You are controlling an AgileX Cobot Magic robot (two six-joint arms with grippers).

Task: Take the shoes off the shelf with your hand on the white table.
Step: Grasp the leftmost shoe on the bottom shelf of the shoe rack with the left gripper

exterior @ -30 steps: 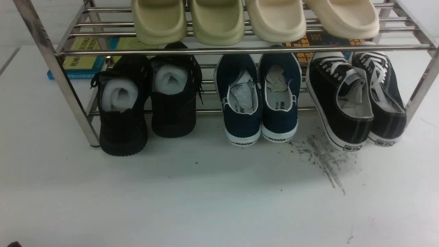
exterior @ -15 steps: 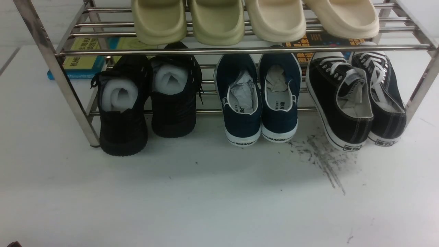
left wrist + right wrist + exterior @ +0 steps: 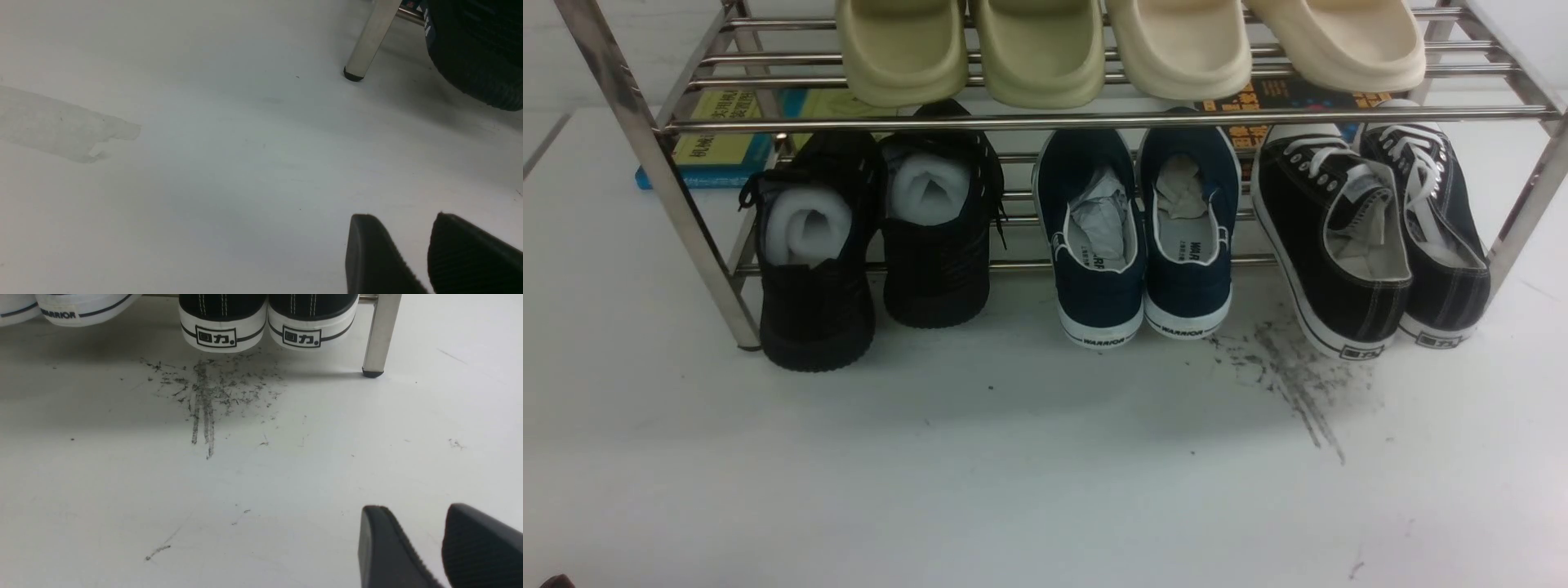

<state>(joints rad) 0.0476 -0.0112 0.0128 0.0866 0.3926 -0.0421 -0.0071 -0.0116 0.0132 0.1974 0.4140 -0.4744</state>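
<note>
Shoes: we see the all-black shoes [image 3: 935, 278] at the left end of the lower tier, toes in, heels hanging out over the front rail, white foam rolled into each opening; the left shoe sits further forward than its mate.
Shelf: the steel shelf [image 3: 1045, 121] stands on the counter [image 3: 1045, 474]; its front left leg [image 3: 369, 36] comes down just beside the ridged black sole [image 3: 474, 61].
Neighbours: a navy pair [image 3: 1143, 269] takes the middle of the tier and a black canvas pair [image 3: 1372, 245] with white laces the right end.
Upper tier: pale slides [image 3: 1127, 49] lie in a row.
Behind: books [image 3: 719, 139] lie flat on the counter (titles unreadable to us).
Scuff marks: dark streaks [image 3: 208, 392] spread in front of the canvas pair's heels.
Left gripper: the left gripper [image 3: 404, 222] is low over bare counter, fingers slightly parted, nothing between them, well apart from the black sole.
Right gripper: the right gripper [image 3: 416, 514] is likewise slightly parted and empty, facing the canvas heels and the right leg.
</note>
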